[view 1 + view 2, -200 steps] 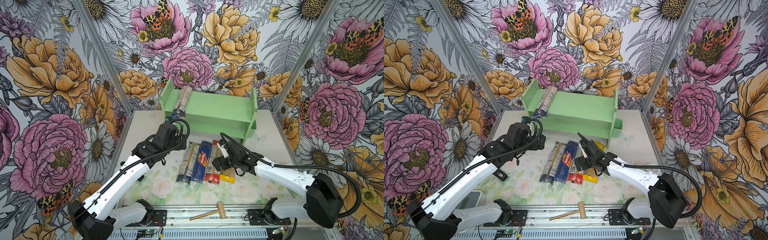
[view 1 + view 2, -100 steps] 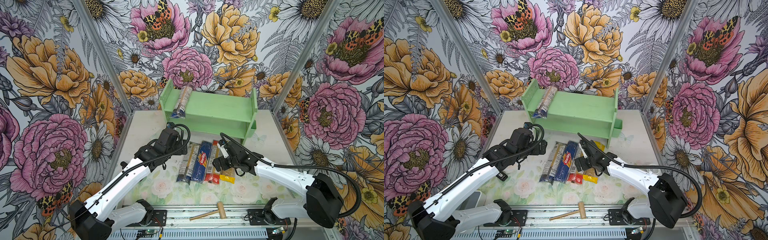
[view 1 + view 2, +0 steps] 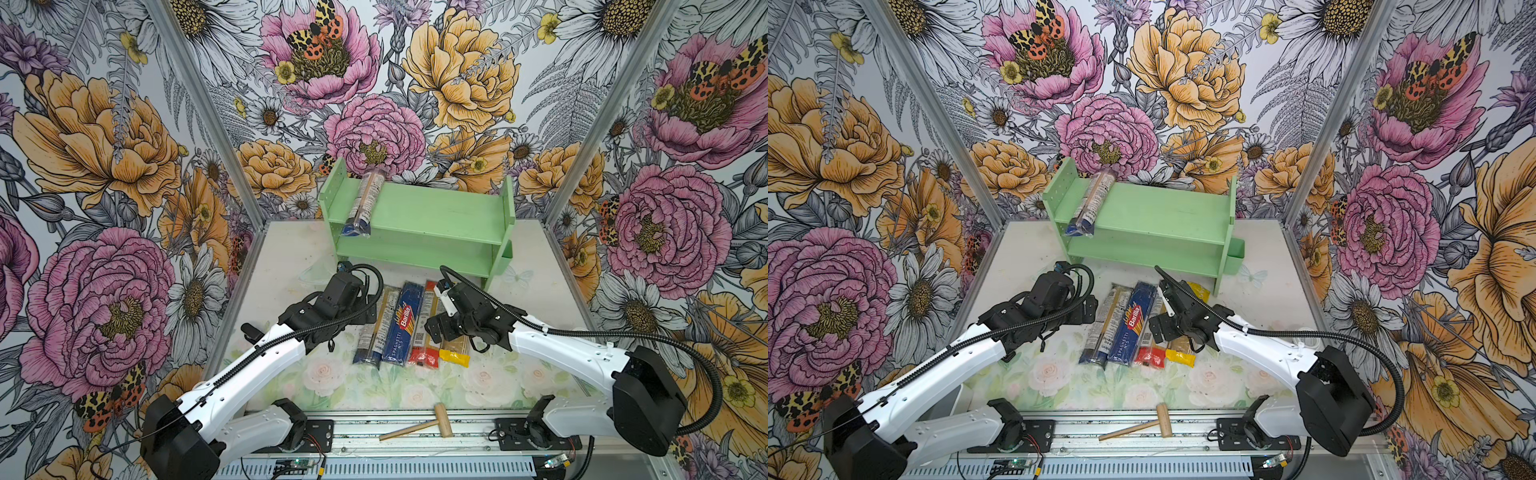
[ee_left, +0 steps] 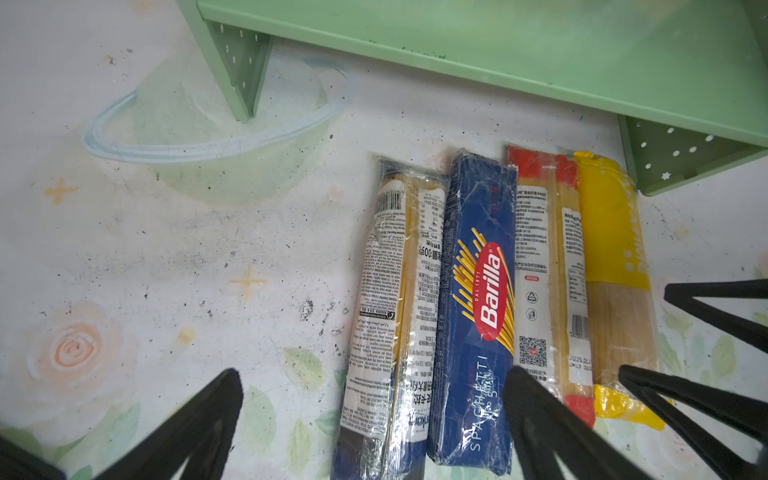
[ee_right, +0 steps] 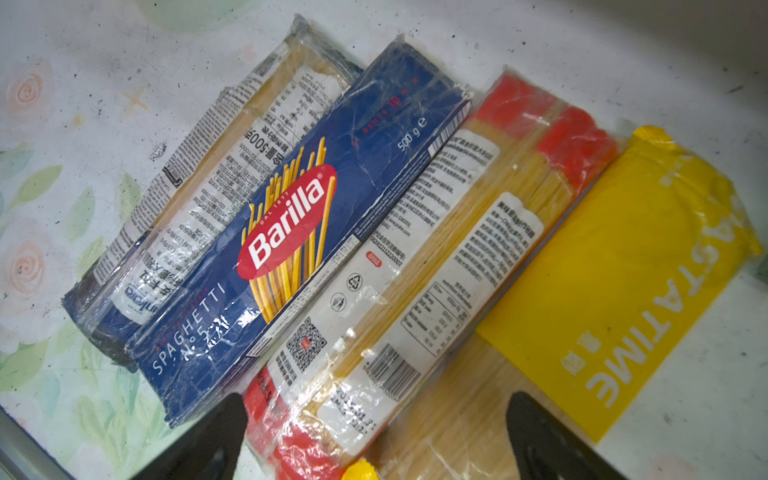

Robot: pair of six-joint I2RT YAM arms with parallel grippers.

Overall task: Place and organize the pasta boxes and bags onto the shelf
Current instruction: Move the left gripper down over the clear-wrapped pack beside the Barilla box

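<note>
The mint-green shelf (image 3: pixel 419 224) (image 3: pixel 1144 226) stands at the back of the table. One clear blue-ended bag (image 3: pixel 361 203) lies across its top tier at the left end. Four packs lie side by side on the table: another clear blue-ended bag (image 4: pixel 395 299), the dark blue Barilla box (image 4: pixel 478 299) (image 5: pixel 291 224), a red-ended bag (image 5: pixel 436 257) and a yellow bag (image 5: pixel 615 270). My left gripper (image 4: pixel 374 374) (image 3: pixel 365 318) hovers open over the clear bag and the box. My right gripper (image 5: pixel 378 399) (image 3: pixel 434 328) hovers open over the red-ended and yellow bags. Neither gripper holds anything.
A small wooden mallet (image 3: pixel 419 424) lies on the metal rail at the front edge. A small green bin (image 3: pixel 505 264) hangs on the shelf's right side panel. Floral wall panels close in the table (image 3: pixel 286 257) on three sides.
My left gripper has come away from the shelf, down and toward the front, to the left end of the row of packs. The right arm has not moved.
</note>
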